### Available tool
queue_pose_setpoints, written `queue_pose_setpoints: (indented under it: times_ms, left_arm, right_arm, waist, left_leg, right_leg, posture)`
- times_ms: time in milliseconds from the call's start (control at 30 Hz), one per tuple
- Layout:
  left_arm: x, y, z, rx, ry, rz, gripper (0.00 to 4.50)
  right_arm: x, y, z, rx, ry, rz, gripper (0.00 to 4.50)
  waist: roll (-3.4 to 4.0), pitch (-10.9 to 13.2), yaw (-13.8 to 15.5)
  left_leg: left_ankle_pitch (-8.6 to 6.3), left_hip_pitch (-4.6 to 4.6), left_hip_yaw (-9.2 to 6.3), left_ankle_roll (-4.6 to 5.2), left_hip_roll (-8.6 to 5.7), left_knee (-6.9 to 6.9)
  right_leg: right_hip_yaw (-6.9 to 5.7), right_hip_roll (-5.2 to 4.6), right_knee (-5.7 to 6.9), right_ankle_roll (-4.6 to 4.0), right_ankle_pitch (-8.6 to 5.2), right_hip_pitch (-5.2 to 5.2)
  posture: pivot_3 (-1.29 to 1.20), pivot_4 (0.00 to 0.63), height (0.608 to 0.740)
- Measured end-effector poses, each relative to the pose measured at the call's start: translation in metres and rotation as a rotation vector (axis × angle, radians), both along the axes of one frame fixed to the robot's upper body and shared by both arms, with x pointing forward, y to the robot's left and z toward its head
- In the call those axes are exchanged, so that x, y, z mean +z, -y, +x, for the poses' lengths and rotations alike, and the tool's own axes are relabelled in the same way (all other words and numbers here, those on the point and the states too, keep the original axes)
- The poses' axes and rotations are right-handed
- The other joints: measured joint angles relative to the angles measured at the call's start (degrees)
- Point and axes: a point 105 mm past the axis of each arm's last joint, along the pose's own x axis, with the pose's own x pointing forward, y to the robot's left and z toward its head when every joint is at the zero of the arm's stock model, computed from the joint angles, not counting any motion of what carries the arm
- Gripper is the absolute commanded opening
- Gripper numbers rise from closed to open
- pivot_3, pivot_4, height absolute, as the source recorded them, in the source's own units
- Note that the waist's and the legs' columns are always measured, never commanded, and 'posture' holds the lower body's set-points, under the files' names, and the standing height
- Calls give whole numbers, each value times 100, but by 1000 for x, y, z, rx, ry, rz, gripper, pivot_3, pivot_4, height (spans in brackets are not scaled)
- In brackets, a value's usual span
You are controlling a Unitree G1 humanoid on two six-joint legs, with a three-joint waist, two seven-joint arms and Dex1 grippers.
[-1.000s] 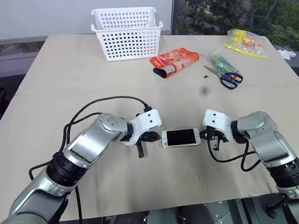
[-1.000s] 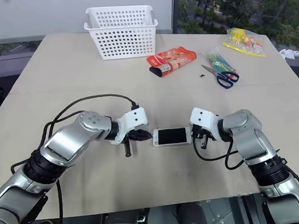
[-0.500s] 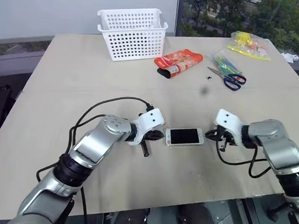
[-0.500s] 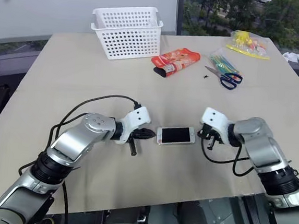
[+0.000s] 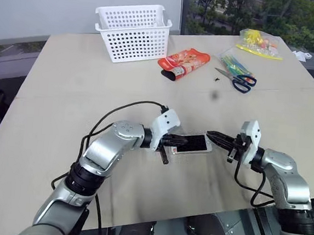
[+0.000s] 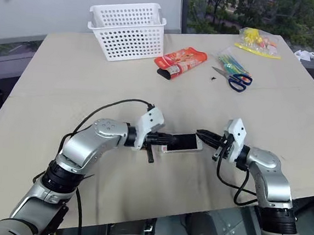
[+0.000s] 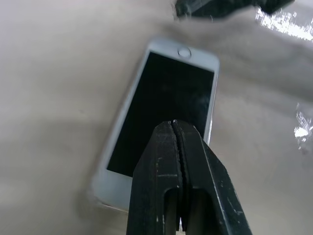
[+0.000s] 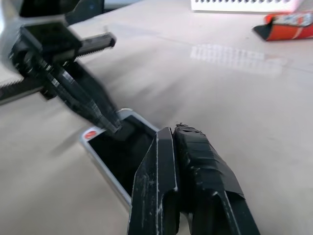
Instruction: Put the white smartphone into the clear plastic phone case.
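The white smartphone (image 5: 192,144) lies screen-up on the pale counter (image 5: 82,94), near its front edge and between the two arms, its long axis running roughly from one end effector toward the other. The left end effector (image 7: 177,128) has its two black fingers pressed flat together, holding nothing; their joined tip sits over the dark screen at the phone's left end, and whether it actually touches the glass cannot be told. The right end effector (image 8: 172,131) is likewise closed tight and empty, pointing roughly level toward the phone's right end, with its tip just beside that end. In the right wrist view the left end effector's fingertip (image 8: 111,126) is seen coming down onto the far end of the screen. The clear plastic phone case cannot be made out with certainty; faint glossy glints lie on the counter close beside the phone in the left wrist view. Well apart from the phone, at the far side of the counter, stand a white perforated basket (image 5: 132,32), a red snack packet (image 5: 183,64), blue-handled scissors (image 5: 239,80) beside a bundle of coloured pens (image 5: 234,64), and a yellow bag (image 5: 257,44).
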Motion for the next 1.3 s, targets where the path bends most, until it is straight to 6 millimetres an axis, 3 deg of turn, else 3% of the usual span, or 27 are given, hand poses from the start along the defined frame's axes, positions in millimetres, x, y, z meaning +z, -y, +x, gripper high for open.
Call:
queue_pose_setpoints:
  times_ms: [133, 533, 833, 1067, 1133, 1200, 1300]
  left_arm:
    - [-5, 0, -1, -16, 13, 10, 0]
    - [-19, -12, -1, 20, -12, 55, 0]
    - [-28, -17, 0, 57, -47, 76, 0]
    - [-31, -21, 2, 74, -43, 95, 0]
    - [-31, -21, 3, 77, -40, 97, 0]
    - [-31, -22, 3, 80, -36, 97, 0]
    - [-31, -25, 2, 103, -34, 62, 0]
  right_arm:
    - [-25, 4, 0, 3, -48, -18, 108]
    - [-48, -5, 6, 45, -45, -254, 108]
    - [-58, -6, 13, 3, -243, -298, 108]
    - [-60, -22, 30, -131, -472, -79, 108]
    - [-59, -22, 33, -145, -468, -81, 108]
    - [-58, -20, 34, -147, -450, -88, 108]
    - [-55, -14, 29, -94, -274, -147, 1393]
  waist:
    - [4, -5, 15]
    - [-49, -116, -12]
    - [-80, -271, -2]
    - [-10, -299, -131]
    - [46, -292, -156]
    - [66, -295, -154]
    - [85, -274, -130]
  left_leg:
    - [1, 15, 6, -1, 1, 2]
    - [-16, 192, -8, -28, 16, -24]
    - [-23, 202, -20, -39, 14, -38]
    - [-29, 158, -123, -48, 27, -67]
    - [-29, 101, -136, -47, 29, -88]
    - [-29, 103, -137, -46, 29, -117]
    - [-29, 90, -135, -46, 26, -126]
  right_leg:
    - [-2, 1, 7, 10, -8, 9]
    - [11, -10, 1, 10, -14, 148]
    - [-25, -97, -28, 10, -15, 149]
    - [-197, -141, -214, 11, -14, 150]
    - [-237, -153, -282, 13, -14, 147]
    - [-261, -163, -322, 13, -14, 137]
    - [-305, -200, -336, 13, -13, 132]
  posture:
    - [0, 150, 740]
    - [0, 150, 740]
    - [0, 150, 740]
    - [0, 150, 740]
    - [0, 150, 740]
    - [0, 150, 740]
    - [0, 150, 740]
